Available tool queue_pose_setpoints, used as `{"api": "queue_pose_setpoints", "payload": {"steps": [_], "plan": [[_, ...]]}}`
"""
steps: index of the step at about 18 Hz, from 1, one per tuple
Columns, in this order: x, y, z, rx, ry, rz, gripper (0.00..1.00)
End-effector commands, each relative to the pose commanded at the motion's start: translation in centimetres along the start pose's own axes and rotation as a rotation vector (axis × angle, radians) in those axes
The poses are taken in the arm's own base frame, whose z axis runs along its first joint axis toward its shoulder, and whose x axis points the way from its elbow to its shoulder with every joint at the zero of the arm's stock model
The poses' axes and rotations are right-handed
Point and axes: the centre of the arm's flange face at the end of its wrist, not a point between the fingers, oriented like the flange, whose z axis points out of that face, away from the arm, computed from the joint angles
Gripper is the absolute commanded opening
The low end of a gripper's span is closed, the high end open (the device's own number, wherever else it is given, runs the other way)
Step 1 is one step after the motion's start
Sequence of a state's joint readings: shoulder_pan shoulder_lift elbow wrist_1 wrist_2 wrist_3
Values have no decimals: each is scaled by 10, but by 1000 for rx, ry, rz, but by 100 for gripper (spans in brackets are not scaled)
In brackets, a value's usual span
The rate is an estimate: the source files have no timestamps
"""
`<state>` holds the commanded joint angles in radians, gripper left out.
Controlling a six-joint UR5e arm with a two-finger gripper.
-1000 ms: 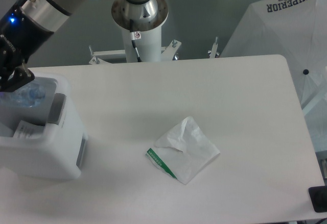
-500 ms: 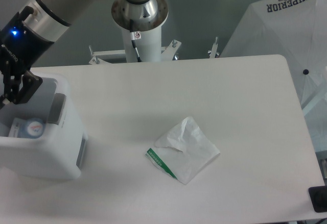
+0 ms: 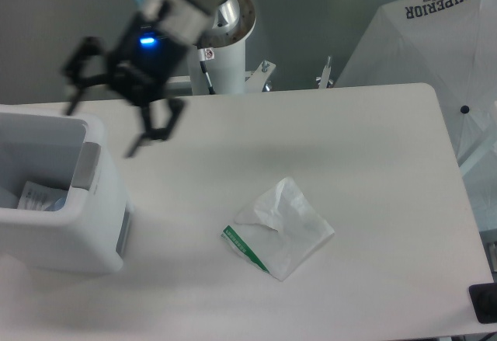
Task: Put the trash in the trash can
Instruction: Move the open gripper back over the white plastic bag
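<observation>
The camera looked down on the white counter (image 3: 373, 162), where the bin (image 3: 58, 201) sat at the left edge with its open top facing up, and a scrap of labelled plastic, most likely the bottle (image 3: 35, 198), lay low inside it, though too little showed to be sure. The arm reached in from the top, blurred by motion, with its end effector (image 3: 109, 120) raised above the counter just right of the bin's rim, fingers spread wide and nothing between them. The bag (image 3: 279, 228) lay flat and crumpled near the middle of the counter, well apart from the bin and from the end effector. What the coming move seemed to turn on was that offset: the bag lay to the right of the end effector and nearer the camera, and also below it, so a reach would have had to travel across and toward the front edge while dropping. The bag sat roughly as a diamond, its green strip (image 3: 245, 248) running along the lower left edge, slanting from upper left to lower right; the raised crease near its middle looked the easiest place to pinch, since the film lay thin against the counter elsewhere.
</observation>
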<state>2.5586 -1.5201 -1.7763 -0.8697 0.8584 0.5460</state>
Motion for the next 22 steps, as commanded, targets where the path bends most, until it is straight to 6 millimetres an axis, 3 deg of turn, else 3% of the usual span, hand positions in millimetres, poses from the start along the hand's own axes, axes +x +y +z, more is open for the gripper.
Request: {"api": "queue_pose_setpoints", "payload": {"steps": [3, 6, 11, 14, 20, 22], "plan": [[-27, 17, 2, -87, -125, -32, 100], [-52, 47, 22, -190, -173, -46, 100], [-79, 111, 49, -540, -242, 319, 100], [-86, 128, 56, -667, -203, 471, 100], [-109, 163, 87, -831, -182, 519, 100], [-101, 164, 114, -894, -201, 568, 100]]}}
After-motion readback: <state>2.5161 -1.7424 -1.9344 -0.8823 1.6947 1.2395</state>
